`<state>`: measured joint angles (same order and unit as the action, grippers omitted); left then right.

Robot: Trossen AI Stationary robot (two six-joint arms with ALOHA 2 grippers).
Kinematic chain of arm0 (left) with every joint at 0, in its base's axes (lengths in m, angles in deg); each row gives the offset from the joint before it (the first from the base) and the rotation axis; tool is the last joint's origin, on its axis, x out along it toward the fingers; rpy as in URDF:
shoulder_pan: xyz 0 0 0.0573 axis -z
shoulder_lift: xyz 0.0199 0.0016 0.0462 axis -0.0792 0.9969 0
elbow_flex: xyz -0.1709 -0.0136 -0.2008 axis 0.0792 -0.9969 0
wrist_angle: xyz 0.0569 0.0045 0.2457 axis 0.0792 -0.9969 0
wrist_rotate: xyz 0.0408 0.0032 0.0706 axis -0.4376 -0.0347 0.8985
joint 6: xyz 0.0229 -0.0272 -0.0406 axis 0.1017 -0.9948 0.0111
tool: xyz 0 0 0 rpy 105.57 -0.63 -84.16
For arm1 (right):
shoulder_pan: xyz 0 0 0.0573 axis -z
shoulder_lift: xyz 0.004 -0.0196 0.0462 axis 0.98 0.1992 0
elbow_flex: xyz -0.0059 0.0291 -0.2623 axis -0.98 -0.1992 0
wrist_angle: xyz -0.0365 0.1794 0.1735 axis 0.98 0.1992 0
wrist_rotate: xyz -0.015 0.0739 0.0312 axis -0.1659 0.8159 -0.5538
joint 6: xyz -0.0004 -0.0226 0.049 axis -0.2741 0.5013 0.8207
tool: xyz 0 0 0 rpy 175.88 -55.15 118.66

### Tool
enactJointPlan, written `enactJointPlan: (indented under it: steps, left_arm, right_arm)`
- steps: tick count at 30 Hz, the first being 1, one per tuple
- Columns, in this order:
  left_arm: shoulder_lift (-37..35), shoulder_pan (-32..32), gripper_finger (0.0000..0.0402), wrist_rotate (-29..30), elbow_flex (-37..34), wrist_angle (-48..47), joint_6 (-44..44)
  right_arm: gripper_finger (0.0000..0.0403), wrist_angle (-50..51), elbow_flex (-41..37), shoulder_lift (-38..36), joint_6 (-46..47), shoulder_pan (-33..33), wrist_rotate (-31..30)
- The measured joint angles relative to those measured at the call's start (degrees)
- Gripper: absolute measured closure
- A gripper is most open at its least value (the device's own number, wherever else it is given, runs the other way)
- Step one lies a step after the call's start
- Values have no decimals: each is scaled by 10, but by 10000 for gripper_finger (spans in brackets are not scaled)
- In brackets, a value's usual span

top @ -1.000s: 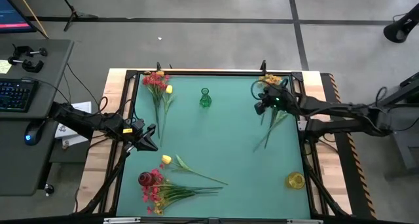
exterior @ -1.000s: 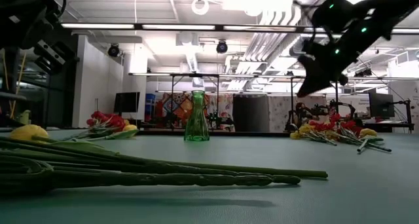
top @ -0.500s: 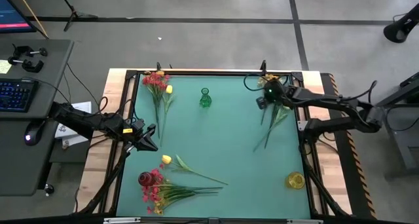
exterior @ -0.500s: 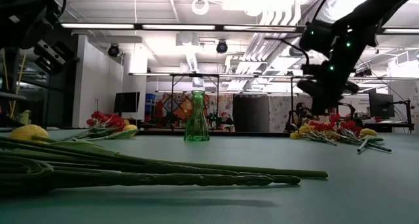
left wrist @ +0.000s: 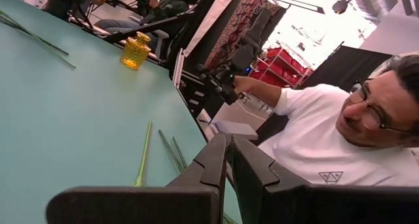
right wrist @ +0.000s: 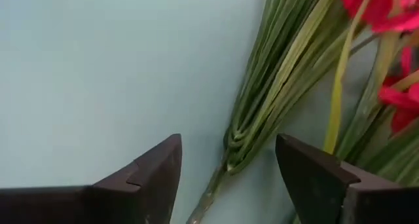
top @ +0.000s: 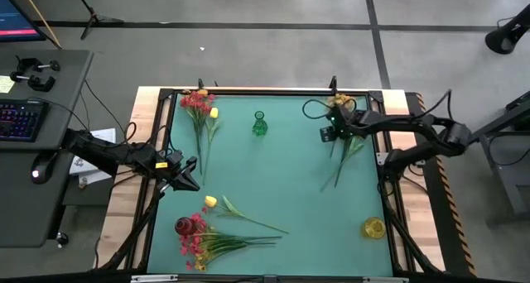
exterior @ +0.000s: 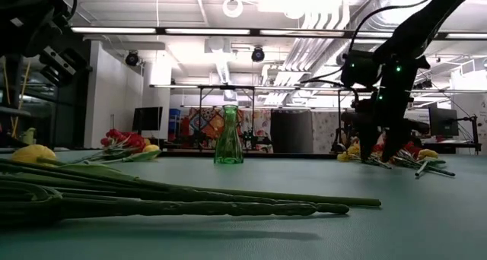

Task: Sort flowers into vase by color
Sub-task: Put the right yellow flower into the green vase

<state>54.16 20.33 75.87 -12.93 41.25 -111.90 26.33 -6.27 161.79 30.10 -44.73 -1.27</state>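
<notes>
Green table (top: 281,175) is being hovered over by the right gripper (right wrist: 226,168), jaws spread, flower stems (right wrist: 275,86) lying between them.

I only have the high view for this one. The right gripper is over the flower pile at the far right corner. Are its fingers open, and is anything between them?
Observer: Open. In the right wrist view, the right gripper straddles a bundle of green stems, with neither finger touching it.
Operator: Which colour are those flowers?
Observer: Red blooms lie right beside the bundle. Its own blooms are out of frame.
Operator: And the left gripper?
Observer: Its wrist view shows the left gripper shut, with nothing held.
</notes>
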Motion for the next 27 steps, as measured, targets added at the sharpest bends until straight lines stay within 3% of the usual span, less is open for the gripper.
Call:
enactJointPlan:
  steps: [7,12,23,27]
  left_arm:
    - [0,0,390,0,0,0,0]
    - [0,0,390,0,0,0,0]
    - [0,0,390,0,0,0,0]
    - [0,0,390,0,0,0,0]
  right_arm:
    - [174,-26,0,20,46,-15,-105]
    - [195,-77,0,51,52,-15,-109]
    - [228,-81,2,87,115,-23,-157]
    - [269,-82,1,88,123,-36,-170]
